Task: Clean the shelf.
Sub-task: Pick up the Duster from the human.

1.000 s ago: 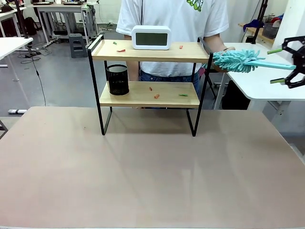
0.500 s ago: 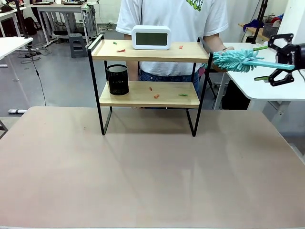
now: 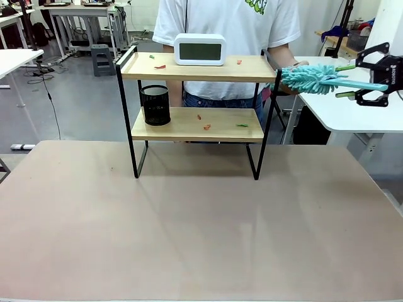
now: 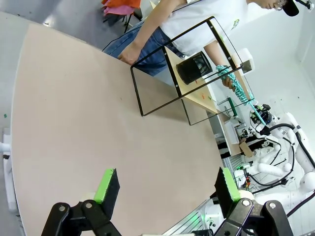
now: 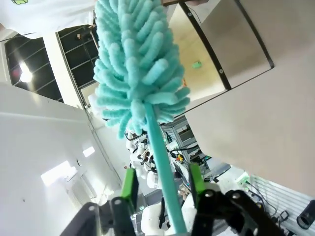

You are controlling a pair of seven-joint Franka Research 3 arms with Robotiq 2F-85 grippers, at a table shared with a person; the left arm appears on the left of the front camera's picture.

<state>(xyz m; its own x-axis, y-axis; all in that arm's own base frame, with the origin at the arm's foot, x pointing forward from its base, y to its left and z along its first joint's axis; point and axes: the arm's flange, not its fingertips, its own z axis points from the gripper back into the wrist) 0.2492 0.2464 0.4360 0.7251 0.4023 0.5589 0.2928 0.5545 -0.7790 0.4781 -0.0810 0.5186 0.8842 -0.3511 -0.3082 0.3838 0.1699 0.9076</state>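
The shelf stands on the table with nothing on it wiped as far as can be seen: small red and green scraps lie loose on the shelf's lower board, and more sit on its top board to either side of the white clock. A black mesh cup stands at the lower board's left end. So the cleaning itself looks not yet begun; the moment in hand is the handover of the tool. A person behind the shelf holds a teal duster out past the shelf's right end, fluffy head nearest the shelf and handle pointing away from it. The right gripper hangs off the shelf's right side, level with its top board, with its jaws spread around that handle; the right wrist view shows the handle running between the green pads with a gap on each side, so it is not yet clamped. The left gripper is spread wide and empty above the table, well apart from the shelf on the robot's side. Left to do, by my reading: close on the handle, take the duster, then sweep both boards, working around the clock and cup.
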